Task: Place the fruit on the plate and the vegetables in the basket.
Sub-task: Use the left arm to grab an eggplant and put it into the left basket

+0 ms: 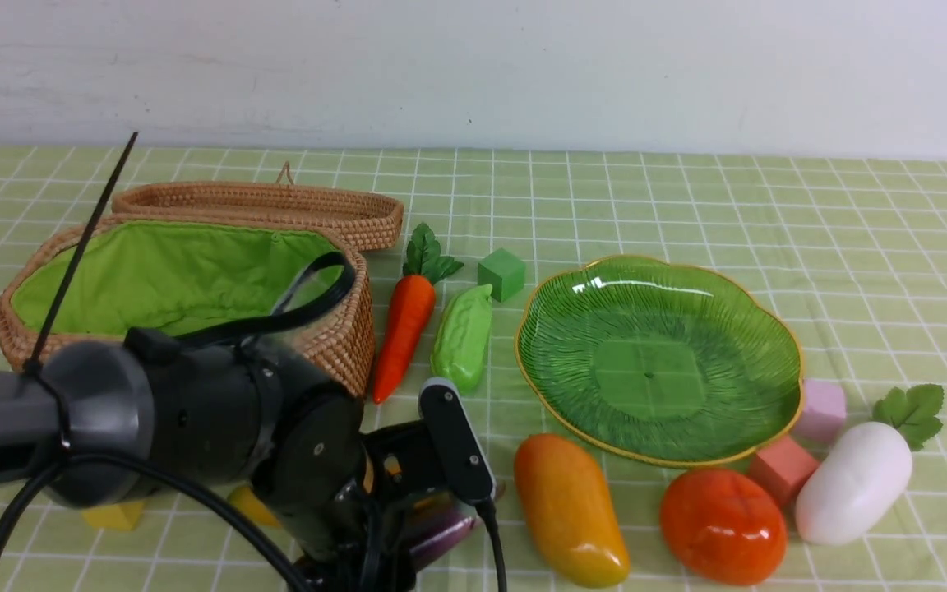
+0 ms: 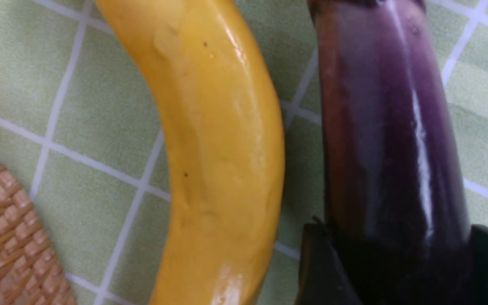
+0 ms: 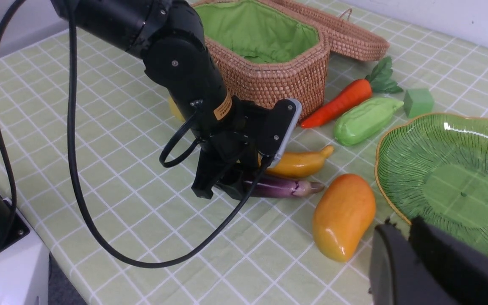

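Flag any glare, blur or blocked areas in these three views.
Front view: sharp, glare streak on the plate, left arm hides most of the banana and eggplant. Left wrist view: very close and soft, white highlight down the eggplant. Right wrist view: scene sharp, right gripper a dark blur close to the lens.

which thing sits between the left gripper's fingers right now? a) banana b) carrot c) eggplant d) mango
c: in the left wrist view the dark fingers stand on either side of the purple eggplant, while the banana lies beside it, outside them.
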